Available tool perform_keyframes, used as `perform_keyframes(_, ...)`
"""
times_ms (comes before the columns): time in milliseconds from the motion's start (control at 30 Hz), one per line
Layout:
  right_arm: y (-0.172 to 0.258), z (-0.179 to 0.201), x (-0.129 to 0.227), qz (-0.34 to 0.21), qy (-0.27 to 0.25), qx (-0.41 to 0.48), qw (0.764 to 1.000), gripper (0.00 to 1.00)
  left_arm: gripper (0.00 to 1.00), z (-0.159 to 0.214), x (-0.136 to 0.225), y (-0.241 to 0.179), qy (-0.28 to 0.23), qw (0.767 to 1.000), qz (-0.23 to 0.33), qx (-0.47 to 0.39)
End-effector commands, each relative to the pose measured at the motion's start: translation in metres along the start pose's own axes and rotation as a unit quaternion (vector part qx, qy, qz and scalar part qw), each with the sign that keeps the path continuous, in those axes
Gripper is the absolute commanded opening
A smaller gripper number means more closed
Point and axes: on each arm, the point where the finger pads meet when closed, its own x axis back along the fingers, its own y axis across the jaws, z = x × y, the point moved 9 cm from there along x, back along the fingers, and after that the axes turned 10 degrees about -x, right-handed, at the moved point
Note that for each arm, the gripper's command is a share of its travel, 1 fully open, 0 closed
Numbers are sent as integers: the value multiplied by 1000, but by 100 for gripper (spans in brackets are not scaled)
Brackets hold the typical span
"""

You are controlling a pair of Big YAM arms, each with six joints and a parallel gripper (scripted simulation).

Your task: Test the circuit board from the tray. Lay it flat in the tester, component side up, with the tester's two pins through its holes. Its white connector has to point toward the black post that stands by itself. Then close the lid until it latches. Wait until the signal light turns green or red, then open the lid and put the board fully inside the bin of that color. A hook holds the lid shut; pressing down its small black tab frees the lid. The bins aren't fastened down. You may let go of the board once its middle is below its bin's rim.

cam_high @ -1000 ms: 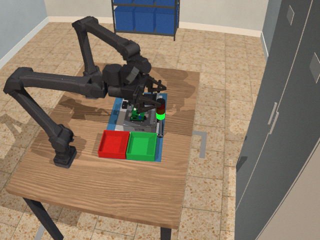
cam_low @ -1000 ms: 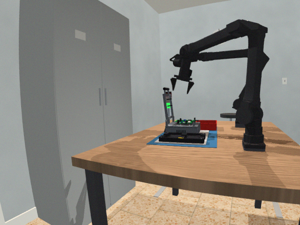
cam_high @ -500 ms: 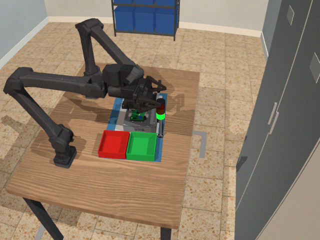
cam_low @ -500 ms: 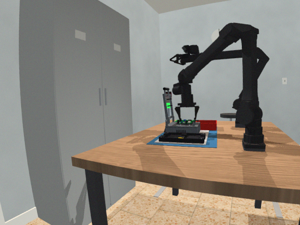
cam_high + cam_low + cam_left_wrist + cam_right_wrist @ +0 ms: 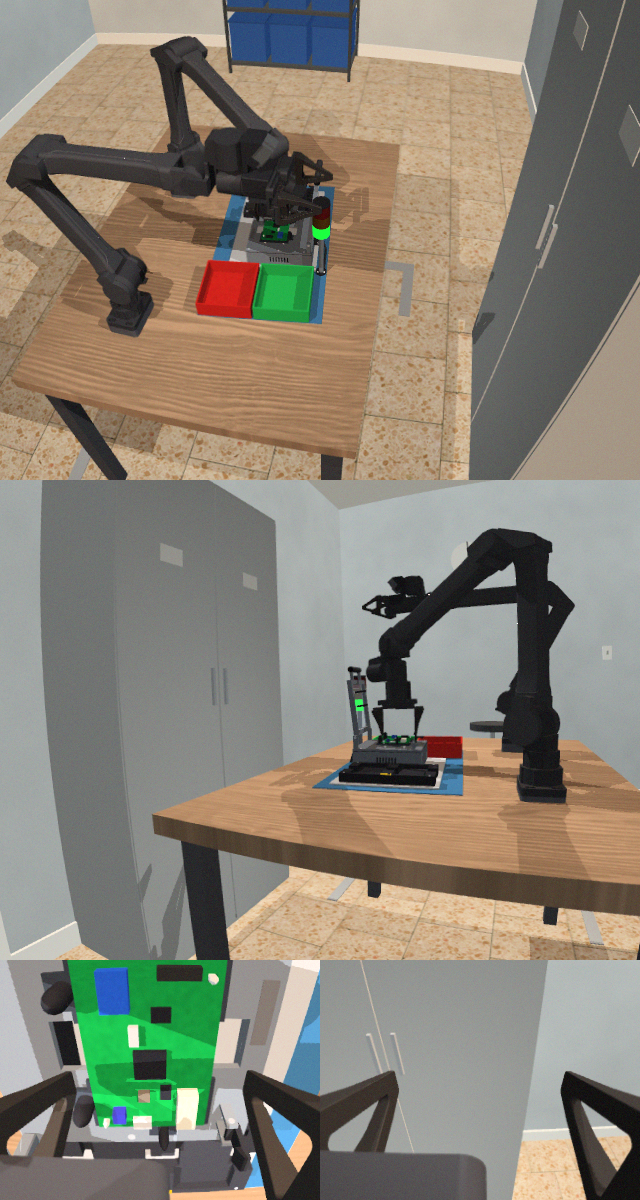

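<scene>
Board (image 5: 274, 231) (image 5: 397, 739) (image 5: 150, 1045): one, green, flat on tester (image 5: 285, 256) (image 5: 397, 752) (image 5: 37, 1050), lid (image 5: 357, 707) raised. Presumably light, stiff, fragile; best taken by its long bare edges at the tester's side cut-outs, clear of components, and lifted straight up. Left gripper (image 5: 399, 735) (image 5: 160, 1077): spread wide, astride board, holding nothing. Right gripper (image 5: 326, 192) (image 5: 363, 607) (image 5: 480, 1077): spread wide, empty, well above worktop (image 5: 232, 382) (image 5: 413, 831). Brands, labels, writing: none legible.

1. In the exterior view, the left gripper (image 5: 269, 212) (image 5: 399, 735) (image 5: 159, 1080) is much lower than one second ago, down from high above the tester to the level of the circuit board (image 5: 275, 230) (image 5: 397, 739) (image 5: 150, 1050).
2. Its tilt is gone; it now points straight down.
3. Compared with half a second ago, it sits only slightly lower.
4. The left arm's forearm (image 5: 222, 93) (image 5: 449, 593) slopes down more steeply than a second ago.
5. The right gripper (image 5: 323, 192) (image 5: 368, 607) (image 5: 479, 1080), partly hidden behind the left arm then, now shows plainly in the exterior view.
</scene>
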Motion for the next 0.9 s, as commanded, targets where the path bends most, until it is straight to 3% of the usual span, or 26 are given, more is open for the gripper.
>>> perform_keyframes(0,1,-9,2,-2,-13,7,1000,100,98,-17,13,14,-16,999,-28,-3)
perform_keyframes(600,1,-9,2,-2,-13,7,1000,100,98,-14,-26,7,-6,1000,-8,-3)
perform_keyframes(867,1,-9,2,-2,-13,7,1000,100,98,-16,-14,11,-13,1000,-23,-3)
